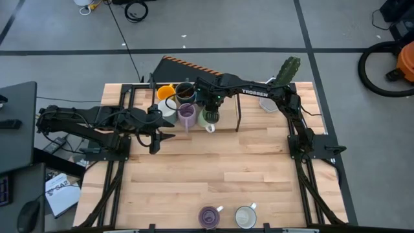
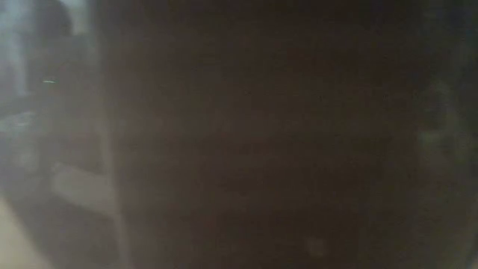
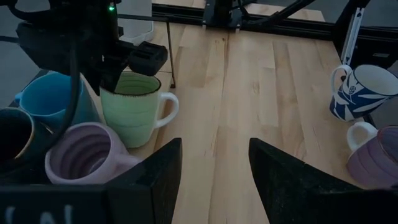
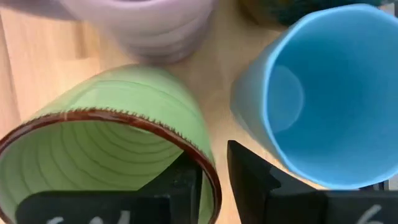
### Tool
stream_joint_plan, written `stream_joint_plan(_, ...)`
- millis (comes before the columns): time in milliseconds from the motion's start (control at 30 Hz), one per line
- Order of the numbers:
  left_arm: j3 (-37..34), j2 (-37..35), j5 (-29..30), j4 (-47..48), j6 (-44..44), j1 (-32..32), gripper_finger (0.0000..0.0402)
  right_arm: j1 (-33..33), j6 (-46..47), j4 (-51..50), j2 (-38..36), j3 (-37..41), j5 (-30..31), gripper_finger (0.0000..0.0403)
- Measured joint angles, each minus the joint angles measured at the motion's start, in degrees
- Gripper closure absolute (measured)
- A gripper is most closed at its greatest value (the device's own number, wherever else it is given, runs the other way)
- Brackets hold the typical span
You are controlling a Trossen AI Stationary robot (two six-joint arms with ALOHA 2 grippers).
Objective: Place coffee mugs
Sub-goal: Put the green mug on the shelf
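A cluster of mugs stands at the table's far middle: orange, dark brown, white, purple, blue and green. The green mug stands upright on its base. My right gripper comes down on the green mug's far rim, slightly open, with one finger inside the mug and one outside. My left gripper waits open at the table's left, above the bare wood, pointing toward the right side. The low view is dark and shows nothing. My right gripper's fingers stand astride the green mug's rim, coming from above and pointing down. A strip of wood shows between the outer finger and the mug's wall. Whether the inner finger touches the inside wall, I cannot tell.
A purple mug and a white mug with a blue pattern stand at the near edge. A green cactus rises at the far right. The blue mug stands close beside the green one. Bare wood lies in the table's middle.
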State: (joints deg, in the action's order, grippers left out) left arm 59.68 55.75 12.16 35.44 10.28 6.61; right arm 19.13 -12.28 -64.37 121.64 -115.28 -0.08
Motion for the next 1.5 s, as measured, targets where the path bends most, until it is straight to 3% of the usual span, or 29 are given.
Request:
stream_joint_plan(300, 0.0, 0.0, 0.0, 0.1, 0.0, 0.0, 0.0210, 0.5, 5.9, 1.3, 0.0, 0.0, -0.2, 0.0292)
stream_joint_plan(700, 0.0, 0.0, 0.0, 0.6, 1.0, 0.0, 0.0210, 0.5, 6.7, 1.4, -0.6, 0.0, -0.1, 0.0253)
stream_joint_plan(933, 0.0, 0.0, 0.0, 0.8, 1.1, 0.0, 0.0210, 0.6, 6.5, 0.9, -2.1, -3.0, 0.9, 0.0252)
stream_joint_plan(1233, 0.0, 0.0, -2.1, 2.1, 1.5, 0.0, 0.0210, -0.4, 6.5, -10.7, -3.5, -5.5, 1.1, 0.0253)
stream_joint_plan(1500, 0.0, 0.0, -2.8, 2.3, 3.1, 0.4, 0.0210, -1.8, 6.3, -9.7, -3.3, 1.6, 4.3, 0.0253)
